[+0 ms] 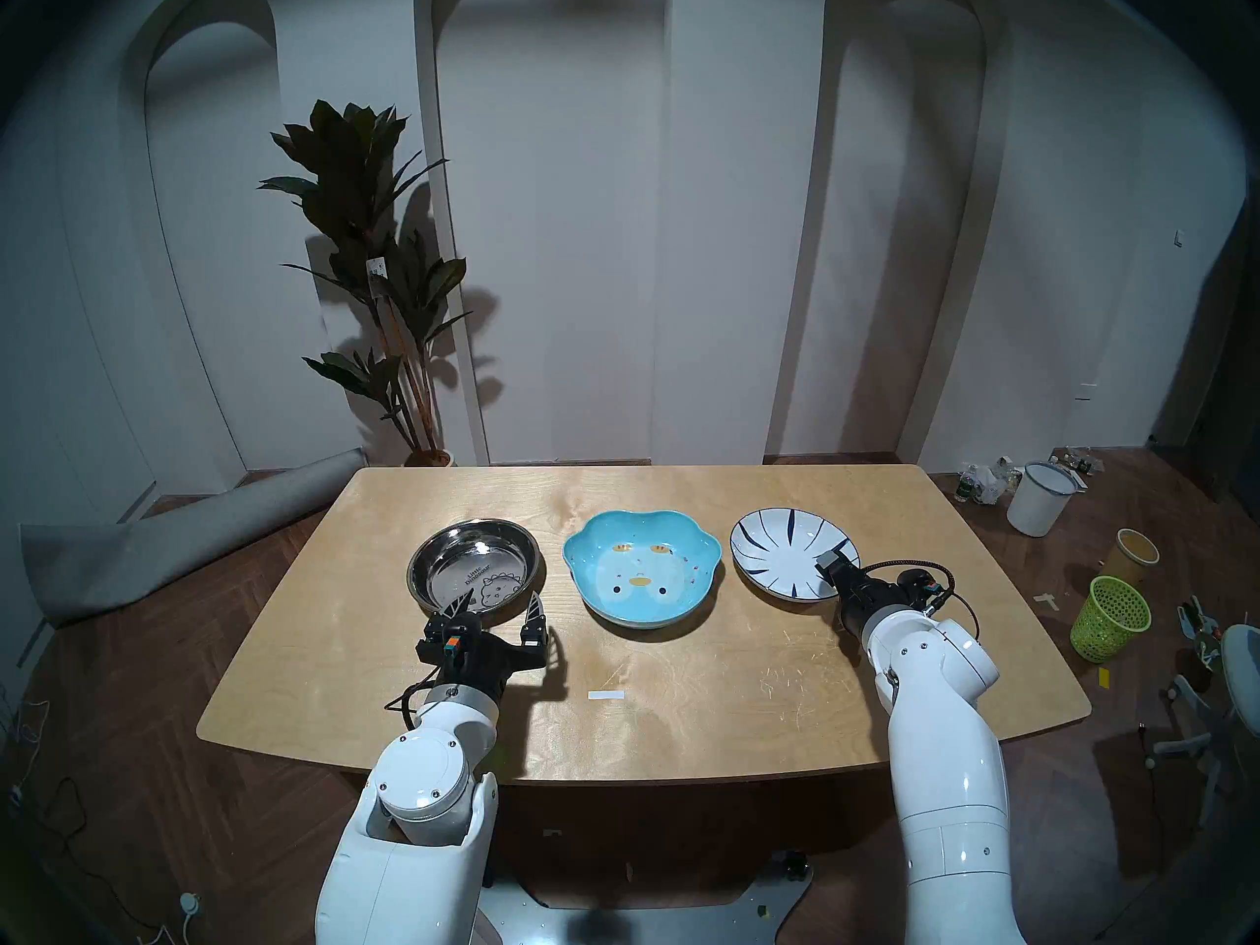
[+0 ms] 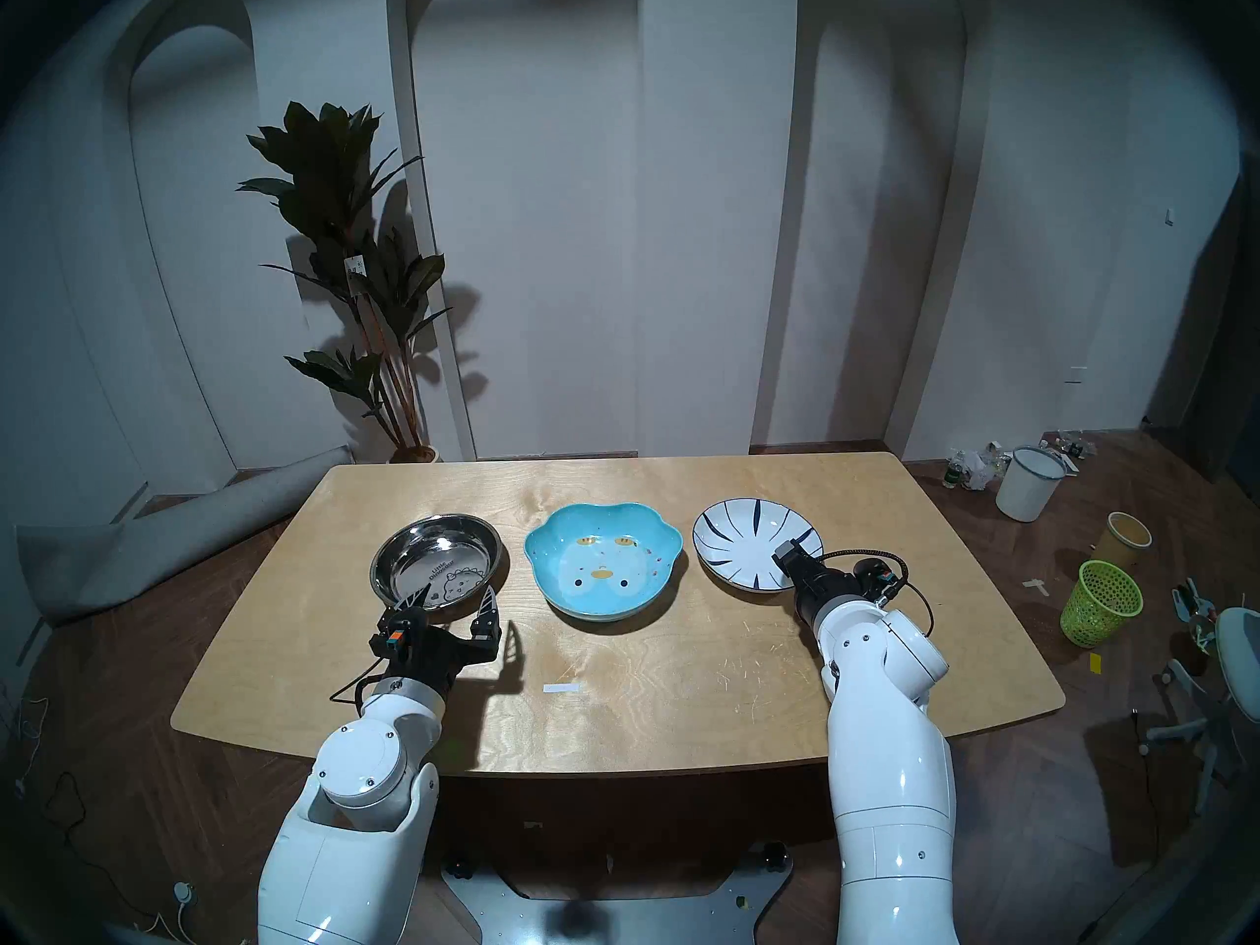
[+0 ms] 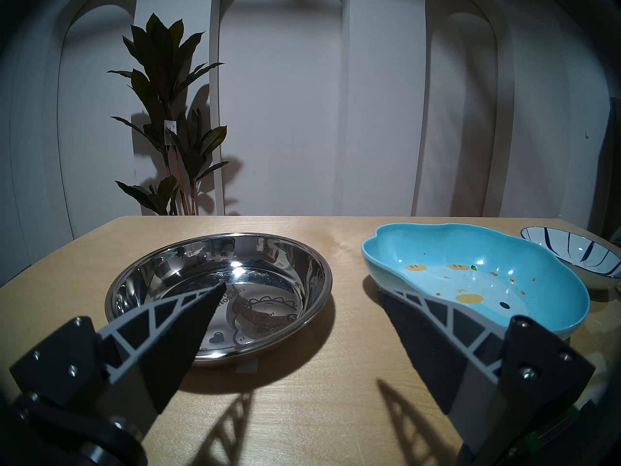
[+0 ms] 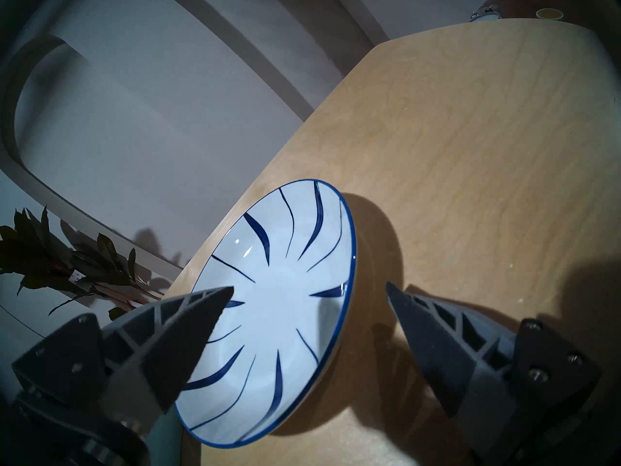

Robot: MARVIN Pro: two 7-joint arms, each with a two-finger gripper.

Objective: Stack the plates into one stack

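Observation:
Three plates stand apart in a row on the wooden table (image 1: 682,732). The shiny steel plate (image 1: 477,555) with a dinosaur print is on the left, also in the left wrist view (image 3: 262,263). The light-blue flower-shaped plate (image 1: 641,572) with a cartoon face is in the middle (image 3: 487,287). The white plate with dark-blue stripes (image 1: 784,555) is on the right (image 4: 285,320). My left gripper (image 1: 501,609) (image 3: 301,288) is open and empty at the steel plate's near rim. My right gripper (image 1: 835,562) (image 4: 309,287) is open, turned on its side, its jaws straddling the striped plate's near-right rim.
A small white strip (image 1: 605,695) lies on the table's near middle. A potted plant (image 1: 382,275) stands behind the far left corner. A rolled grey mat (image 1: 170,548) lies on the floor at left. A white bucket (image 1: 1040,497) and green basket (image 1: 1110,616) stand at right.

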